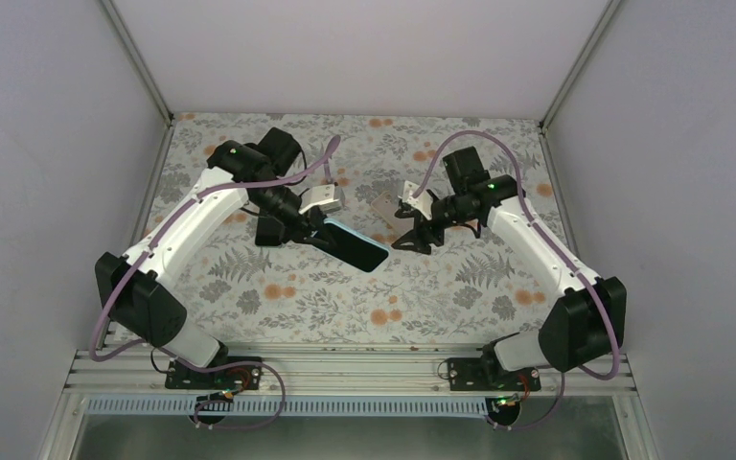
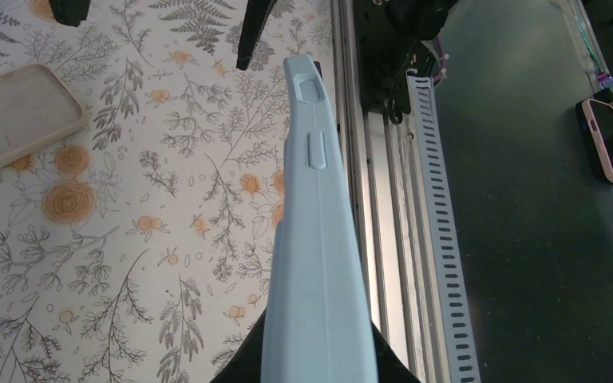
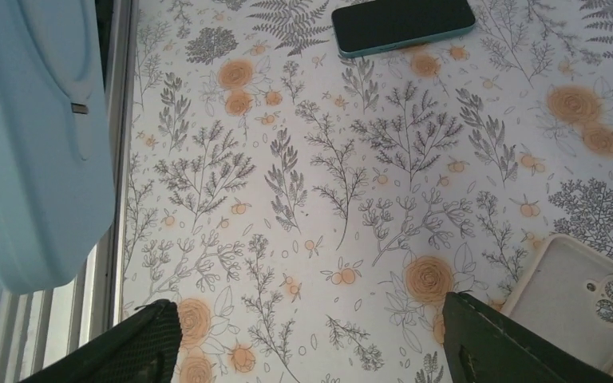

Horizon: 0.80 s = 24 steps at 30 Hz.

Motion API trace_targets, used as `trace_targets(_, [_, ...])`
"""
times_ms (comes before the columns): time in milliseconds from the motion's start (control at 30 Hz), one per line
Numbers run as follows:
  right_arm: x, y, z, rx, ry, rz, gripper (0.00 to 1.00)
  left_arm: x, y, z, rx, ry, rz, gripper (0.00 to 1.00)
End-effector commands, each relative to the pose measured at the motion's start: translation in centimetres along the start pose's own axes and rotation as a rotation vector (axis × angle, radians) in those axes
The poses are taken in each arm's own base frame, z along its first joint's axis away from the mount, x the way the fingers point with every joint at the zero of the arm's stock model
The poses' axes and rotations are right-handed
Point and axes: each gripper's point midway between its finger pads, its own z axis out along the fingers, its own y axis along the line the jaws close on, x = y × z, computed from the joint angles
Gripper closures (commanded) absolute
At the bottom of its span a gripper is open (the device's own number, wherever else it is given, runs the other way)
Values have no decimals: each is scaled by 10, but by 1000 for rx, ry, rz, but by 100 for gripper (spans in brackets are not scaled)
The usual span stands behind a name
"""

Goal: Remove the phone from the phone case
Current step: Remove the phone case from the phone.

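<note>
Corners are your hold: the phone case (image 2: pixel 315 239) looks soft and grippy, the phone (image 1: pixel 353 244) inside stiff and slick. Left fingers (image 2: pixel 238 373) pinch it edge-on above the tabletop (image 1: pixel 422 297); right fingers (image 3: pixel 503 343) hang spread, empty.

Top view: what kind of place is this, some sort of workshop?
Probably a robot test booth: a left arm and right arm bolted to a metal rail, and plain white walls boxing in a flower-patterned table.
</note>
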Motion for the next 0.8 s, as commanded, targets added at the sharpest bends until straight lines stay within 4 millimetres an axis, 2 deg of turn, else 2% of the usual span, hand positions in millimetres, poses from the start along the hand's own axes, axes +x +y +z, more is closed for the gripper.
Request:
trace_targets(0, [-3,15,0,-61,-30,-4,20,-15,-5,-5,24,-60,39,98])
trace_targets(400, [-15,42,-10,-189,-69,-7,21,-10,-1,-2,21,-42,29,98])
trace_targets(567, [-24,47,-14,-208,-85,-13,21,-11,0,-2,23,-44,28,98])
trace_targets(767, [-27,46,-9,-204,-83,-18,22,-14,0,-2,27,-51,27,98])
